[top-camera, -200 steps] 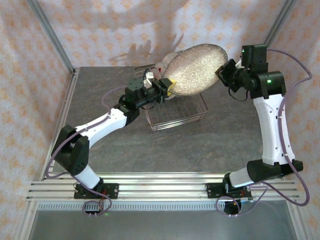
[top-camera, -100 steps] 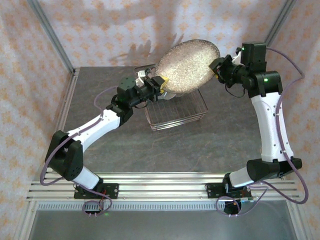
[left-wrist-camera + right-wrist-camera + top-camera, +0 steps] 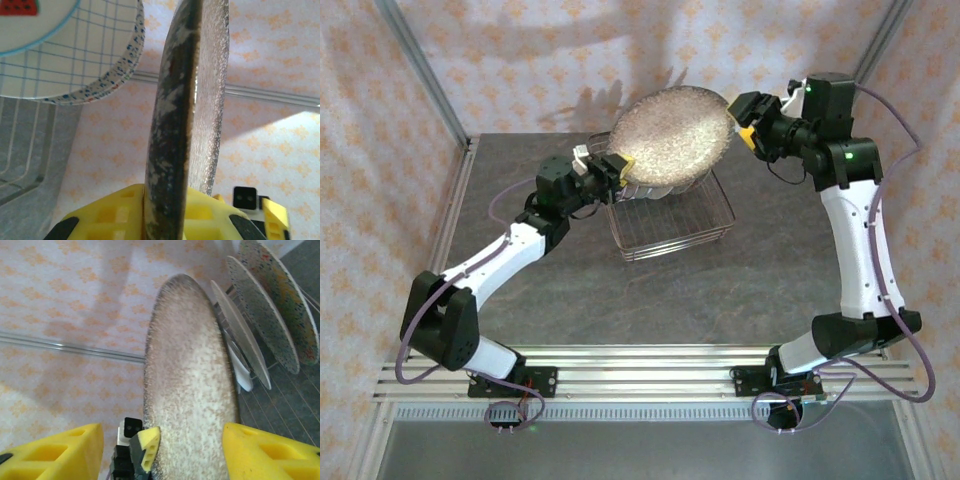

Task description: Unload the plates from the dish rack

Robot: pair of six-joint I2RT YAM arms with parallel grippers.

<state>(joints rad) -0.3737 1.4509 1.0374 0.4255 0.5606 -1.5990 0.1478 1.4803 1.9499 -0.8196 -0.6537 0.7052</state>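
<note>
Since the earlier frame the brown speckled plate [image 3: 670, 135] has travelled leftward and a little higher, the left arm has drawn back with it, and the right gripper [image 3: 742, 118] has followed toward the plate's right rim. The plate hangs upright in the air above the far end of the dish rack [image 3: 675, 228], clear of the wires. The left gripper [image 3: 621, 164] is clenched on its left rim. In the left wrist view the dark edge [image 3: 170, 125] runs straight down between the yellow fingers [image 3: 110, 216]. The right fingers [image 3: 270, 450] are released and spread wide, and the plate's speckled face [image 3: 190, 405] stands in line with the gap between them. Whether they touch the rim cannot be told. Several more plates [image 3: 262, 315] stand on edge in the rack behind it. The rack rests on the grey tabletop [image 3: 740, 290].
</note>
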